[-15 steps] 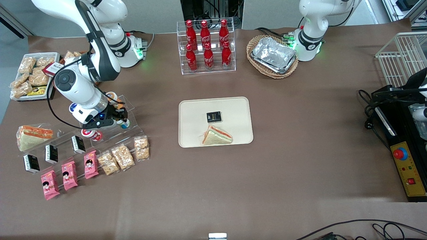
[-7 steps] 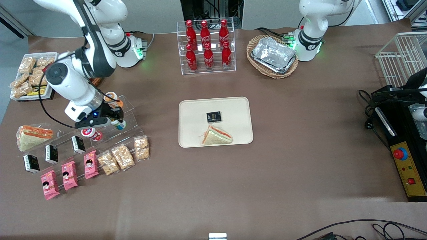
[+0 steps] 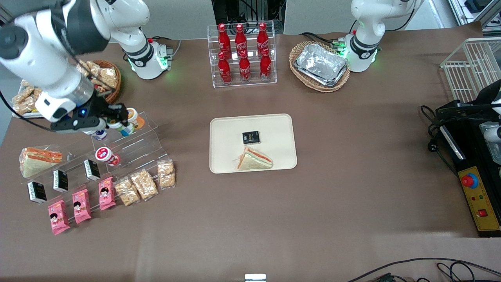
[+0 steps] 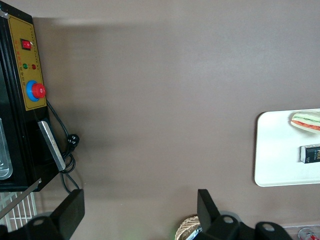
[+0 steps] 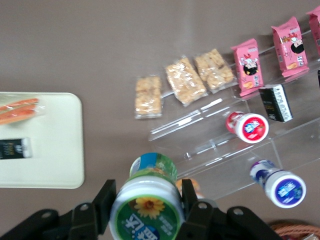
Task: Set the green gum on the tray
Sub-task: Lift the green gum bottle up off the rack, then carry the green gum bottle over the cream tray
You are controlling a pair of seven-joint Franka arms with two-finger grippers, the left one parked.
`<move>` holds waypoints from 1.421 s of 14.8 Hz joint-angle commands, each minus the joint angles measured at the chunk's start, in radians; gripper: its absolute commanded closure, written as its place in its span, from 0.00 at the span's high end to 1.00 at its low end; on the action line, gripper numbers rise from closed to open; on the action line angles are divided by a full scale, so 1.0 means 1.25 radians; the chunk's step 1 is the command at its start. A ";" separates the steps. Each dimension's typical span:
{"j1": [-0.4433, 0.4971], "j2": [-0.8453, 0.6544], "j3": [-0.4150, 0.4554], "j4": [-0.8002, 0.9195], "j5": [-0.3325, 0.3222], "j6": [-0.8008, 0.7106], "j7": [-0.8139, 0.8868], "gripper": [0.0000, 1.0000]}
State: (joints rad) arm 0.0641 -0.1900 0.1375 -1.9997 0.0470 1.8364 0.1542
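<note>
My right gripper (image 3: 118, 120) is shut on the green gum (image 3: 122, 128), a small white bottle with a green-rimmed lid. It holds the gum in the air above the clear stepped stand (image 3: 137, 147), toward the working arm's end of the table. In the right wrist view the gum (image 5: 146, 207) sits between the two black fingers (image 5: 106, 200) of the gripper (image 5: 147, 197), lid toward the camera. The cream tray (image 3: 231, 133) lies flat at the table's middle, well away from the gripper. It also shows in the right wrist view (image 5: 45, 165) and the left wrist view (image 4: 275, 150).
A sandwich (image 3: 254, 160) and a black packet (image 3: 251, 137) lie on the tray. An orange-lidded bottle (image 3: 133, 116), a blue-lidded bottle (image 5: 282, 187) and a red-lidded bottle (image 5: 248, 126) stay on the stand. Snack packs (image 3: 143, 183) lie nearer the camera. A cola rack (image 3: 242, 53) stands farther back.
The gripper has risen off the stand with the green gum held in it, and the arm has swung up and toward the working arm's end of the table.
</note>
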 commanded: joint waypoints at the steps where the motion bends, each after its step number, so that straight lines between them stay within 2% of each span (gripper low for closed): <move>1: 0.000 0.057 0.111 0.106 -0.017 -0.068 0.179 0.00; 3: 0.003 0.097 0.190 0.131 -0.053 -0.068 0.294 0.00; 6: 0.005 0.196 0.286 0.175 -0.056 -0.044 0.472 0.00; 8: 0.009 0.266 0.339 0.186 -0.082 0.031 0.556 0.00; 13: 0.042 0.401 0.349 0.080 -0.231 0.236 0.650 0.00; 15: 0.042 0.446 0.349 0.027 -0.268 0.342 0.692 0.00; 18: 0.049 0.532 0.349 0.011 -0.369 0.399 0.787 0.00; 19: 0.054 0.551 0.349 0.009 -0.387 0.410 0.815 0.00; 21: 0.054 0.567 0.349 -0.008 -0.392 0.427 0.828 0.00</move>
State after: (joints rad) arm 0.1310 0.4808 0.5639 -2.0021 -0.4016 2.3330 1.1315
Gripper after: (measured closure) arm 0.414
